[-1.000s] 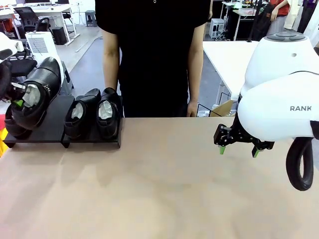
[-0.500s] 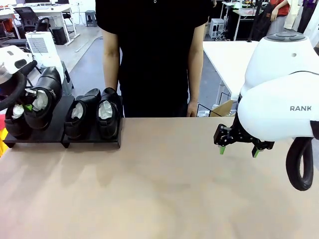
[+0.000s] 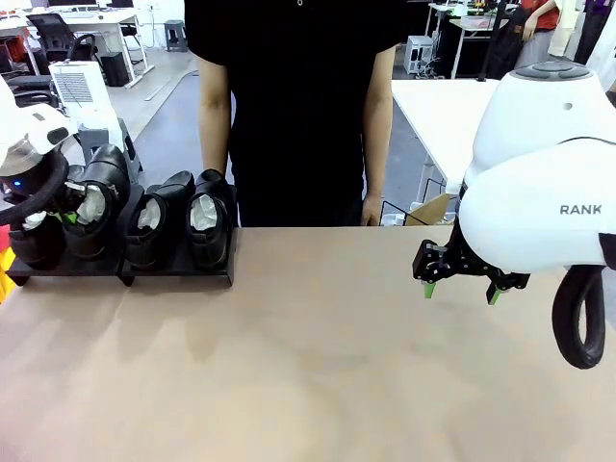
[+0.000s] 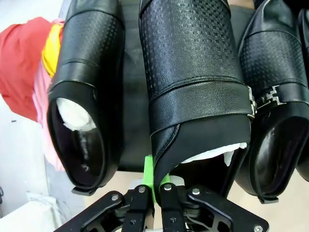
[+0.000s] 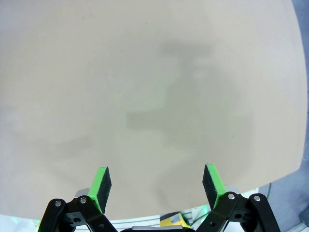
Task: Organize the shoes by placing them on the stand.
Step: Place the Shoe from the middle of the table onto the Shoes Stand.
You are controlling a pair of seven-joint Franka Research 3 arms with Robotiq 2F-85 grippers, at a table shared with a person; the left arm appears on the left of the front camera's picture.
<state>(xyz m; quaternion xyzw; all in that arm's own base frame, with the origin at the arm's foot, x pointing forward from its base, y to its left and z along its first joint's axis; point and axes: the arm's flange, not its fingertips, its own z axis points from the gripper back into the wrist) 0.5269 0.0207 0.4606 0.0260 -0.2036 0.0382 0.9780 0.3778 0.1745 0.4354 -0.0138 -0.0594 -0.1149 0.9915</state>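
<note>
Left wrist view: my left gripper [image 4: 154, 191] pinches the heel rim of the fourth shoe [image 4: 193, 87], being lowered onto the stand [image 3: 106, 262] between its neighbours. Next I judge release, then retreat. My right gripper [image 3: 459, 287] hovers open over bare table.

Shoes [image 4: 193, 72]: glossy black leather, toe caps embossed with a fine grid, a metal buckle [image 4: 270, 96] at right, crumpled white paper [image 4: 72, 113] inside. Stand [image 3: 178, 269]: matt black; tabletop [image 3: 318, 366]: smooth, matt tan.

Four shoes [image 3: 189, 231], one stand [image 3: 173, 271], two hands [image 3: 460, 286], one person [image 3: 298, 106].
</note>
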